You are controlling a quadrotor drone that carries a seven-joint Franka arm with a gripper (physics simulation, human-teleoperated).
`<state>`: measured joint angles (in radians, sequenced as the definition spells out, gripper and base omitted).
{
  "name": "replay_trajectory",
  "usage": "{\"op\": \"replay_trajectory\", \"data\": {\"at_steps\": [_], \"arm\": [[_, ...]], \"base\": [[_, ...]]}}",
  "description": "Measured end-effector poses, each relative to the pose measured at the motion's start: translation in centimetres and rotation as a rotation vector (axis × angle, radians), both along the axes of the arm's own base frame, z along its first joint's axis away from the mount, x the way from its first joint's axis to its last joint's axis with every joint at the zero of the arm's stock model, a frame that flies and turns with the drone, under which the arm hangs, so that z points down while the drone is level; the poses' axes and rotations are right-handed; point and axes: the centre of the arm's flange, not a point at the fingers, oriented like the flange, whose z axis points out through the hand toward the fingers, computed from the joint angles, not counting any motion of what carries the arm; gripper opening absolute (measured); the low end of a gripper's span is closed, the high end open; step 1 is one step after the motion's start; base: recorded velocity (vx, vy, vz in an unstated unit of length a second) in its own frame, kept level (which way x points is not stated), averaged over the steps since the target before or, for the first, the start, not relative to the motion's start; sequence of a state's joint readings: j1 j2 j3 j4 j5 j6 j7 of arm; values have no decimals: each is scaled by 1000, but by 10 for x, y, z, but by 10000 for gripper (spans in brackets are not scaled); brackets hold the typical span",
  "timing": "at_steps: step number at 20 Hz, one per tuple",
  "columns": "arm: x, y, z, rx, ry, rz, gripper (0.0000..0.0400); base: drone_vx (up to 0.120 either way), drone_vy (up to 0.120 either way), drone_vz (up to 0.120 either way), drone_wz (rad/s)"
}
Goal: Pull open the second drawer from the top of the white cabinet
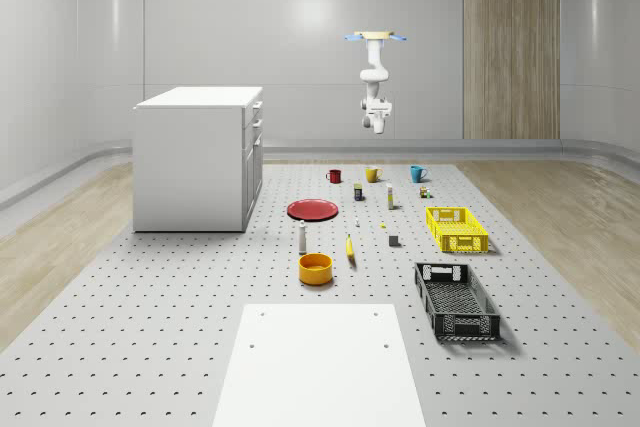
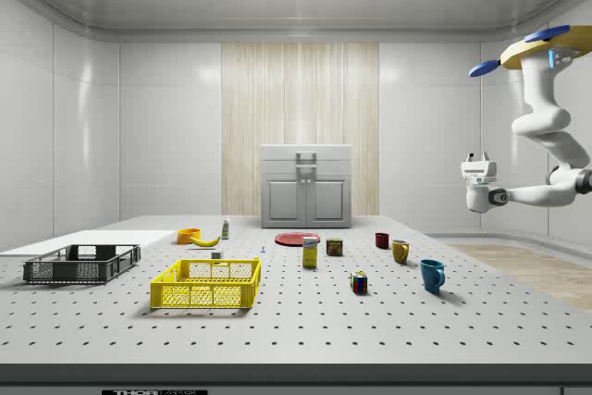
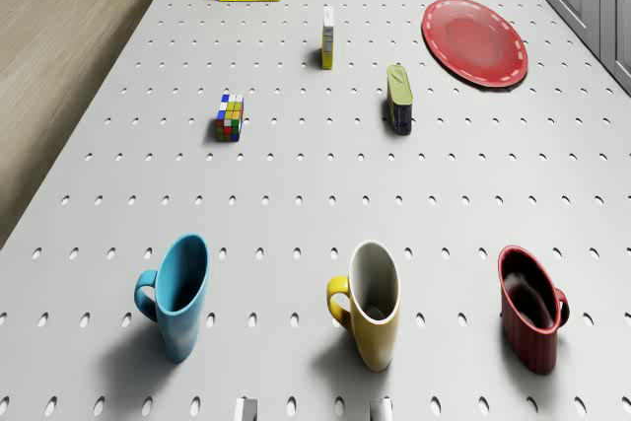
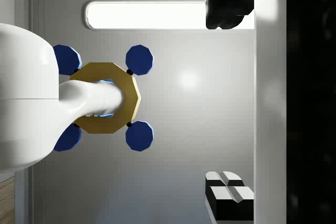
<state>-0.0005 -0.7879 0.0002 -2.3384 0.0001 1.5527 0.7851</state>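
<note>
Item: white cabinet [image 1: 195, 162], standing at the left of the perforated worktop [image 1: 150, 327] in the whole-scene view, its drawer fronts turned toward the right. The side view shows the front face-on: two shallow drawers stacked at the top, two doors below. Task part: the second drawer [image 2: 306, 171], just under the top one, shut flush, with a small bar handle at its middle. Handling, judged: a rigid panel on slides, probably light and free-running, but it moves only straight out from the face; the bar handle is the one sound place to take hold, pinched across its middle, since the smooth front offers nothing else to hold. The top drawer's handle sits just above and could be taken by mistake. Further right on the worktop: red plate [image 1: 313, 210] near the cabinet, then a far row of red mug [image 1: 335, 176], yellow mug [image 1: 372, 174] and blue mug [image 1: 417, 173]. Drone [image 1: 377, 38]: hovering high over the far edge, above the mugs, well apart from the cabinet. Gripper [image 4: 228, 103]: hanging under the drone, empty, its fingers [image 4: 227, 11] spread wide in the wrist view.
</note>
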Motion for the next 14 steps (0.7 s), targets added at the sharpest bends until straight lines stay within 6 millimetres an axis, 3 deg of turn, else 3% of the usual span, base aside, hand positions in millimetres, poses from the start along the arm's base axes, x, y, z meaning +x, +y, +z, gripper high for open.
{"op": "replay_trajectory", "data": {"at_steps": [5, 14], "arm": [[-4, 0, 37, 0, -4, 0, 322], [-1, 0, 81, 0, -11, 0, 302]], "base": [[0, 0, 0, 0], [0, 0, 0, 0]]}}
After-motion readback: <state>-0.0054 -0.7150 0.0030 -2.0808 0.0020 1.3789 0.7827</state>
